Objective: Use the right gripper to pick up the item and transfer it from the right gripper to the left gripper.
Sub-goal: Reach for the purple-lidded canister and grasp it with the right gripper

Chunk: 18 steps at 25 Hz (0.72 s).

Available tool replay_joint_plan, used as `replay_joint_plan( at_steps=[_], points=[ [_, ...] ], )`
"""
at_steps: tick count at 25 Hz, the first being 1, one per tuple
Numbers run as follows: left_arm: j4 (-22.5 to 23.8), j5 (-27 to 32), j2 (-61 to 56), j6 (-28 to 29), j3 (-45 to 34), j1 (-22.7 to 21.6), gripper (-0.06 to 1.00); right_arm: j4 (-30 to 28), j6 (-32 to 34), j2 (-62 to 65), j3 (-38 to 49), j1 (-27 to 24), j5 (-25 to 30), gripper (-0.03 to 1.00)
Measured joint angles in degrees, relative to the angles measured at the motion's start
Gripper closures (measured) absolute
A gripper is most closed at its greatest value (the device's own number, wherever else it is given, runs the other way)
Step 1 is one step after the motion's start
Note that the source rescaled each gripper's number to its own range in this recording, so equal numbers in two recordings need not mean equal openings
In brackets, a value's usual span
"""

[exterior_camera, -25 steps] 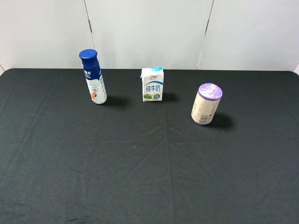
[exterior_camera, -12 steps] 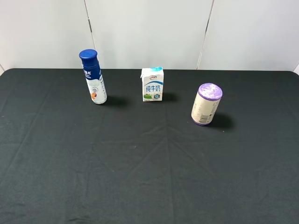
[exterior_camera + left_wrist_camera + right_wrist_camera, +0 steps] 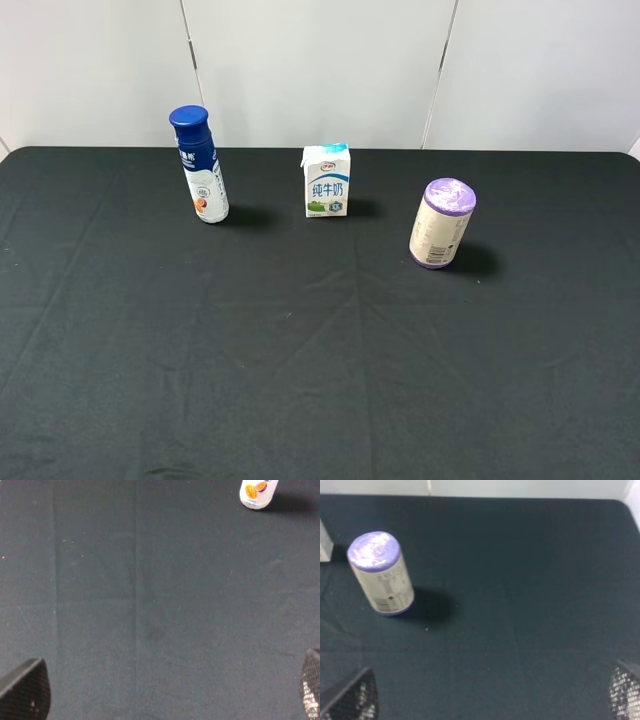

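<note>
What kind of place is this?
Probably a lab test bench: a table under black cloth, bare white wall panels behind, and three staged containers: purple-capped bottle, milk carton, blue-capped bottle.

I'm looking at matt, creased black cloth (image 3: 300, 350). The item (image 3: 441, 230) reads as smooth plastic, its lilac cap faintly glossy; the milk carton (image 3: 326, 184) looks like coated paper.

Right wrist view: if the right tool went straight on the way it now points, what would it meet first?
Probably only the black tablecloth: the line ahead of the open right tool looks free. The purple-capped bottle stands off to one side of it, though depth is unclear.
</note>
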<state>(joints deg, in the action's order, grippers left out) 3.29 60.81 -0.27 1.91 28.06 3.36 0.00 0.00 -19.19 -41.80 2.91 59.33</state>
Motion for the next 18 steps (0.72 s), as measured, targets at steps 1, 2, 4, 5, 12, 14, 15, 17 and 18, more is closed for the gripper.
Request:
replay_joint_plan(
  at_steps=[1,2,4,5,12,14,15,17,18],
  points=[
    [0.0,0.0,0.0,0.0,0.0,0.0,-0.06,0.54,-1.24,-2.8,-1.65,0.0,0.0,-0.03],
    [0.0,0.0,0.0,0.0,0.0,0.0,-0.06,1.17,-2.23,-5.66,-3.06,0.0,0.0,-0.03],
    [0.0,0.0,0.0,0.0,0.0,0.0,-0.06,2.03,-3.31,-10.8,-6.47,0.0,0.0,-0.03],
    [0.0,0.0,0.0,0.0,0.0,0.0,-0.06,2.32,-3.72,-13.62,-8.14,0.0,0.0,-0.03],
    [0.0,0.0,0.0,0.0,0.0,0.0,-0.06,4.47,-6.65,-31.37,-17.22,3.63,0.45,-0.03],
    [0.0,0.0,0.0,0.0,0.0,0.0,-0.06,4.58,-6.66,-35.79,-18.93,6.6,0.57,-0.03],
    [0.0,0.0,0.0,0.0,0.0,0.0,-0.06,4.63,-6.66,-38.15,-19.9,8.04,0.85,-0.03],
    [0.0,0.0,0.0,0.0,0.0,0.0,-0.06,4.82,-6.66,-42.8,-21.68,10.28,1.38,-0.03],
    [0.0,0.0,0.0,0.0,0.0,0.0,-0.06,4.82,-6.66,-44.7,-22.75,11.24,1.49,-0.03]
  ],
)
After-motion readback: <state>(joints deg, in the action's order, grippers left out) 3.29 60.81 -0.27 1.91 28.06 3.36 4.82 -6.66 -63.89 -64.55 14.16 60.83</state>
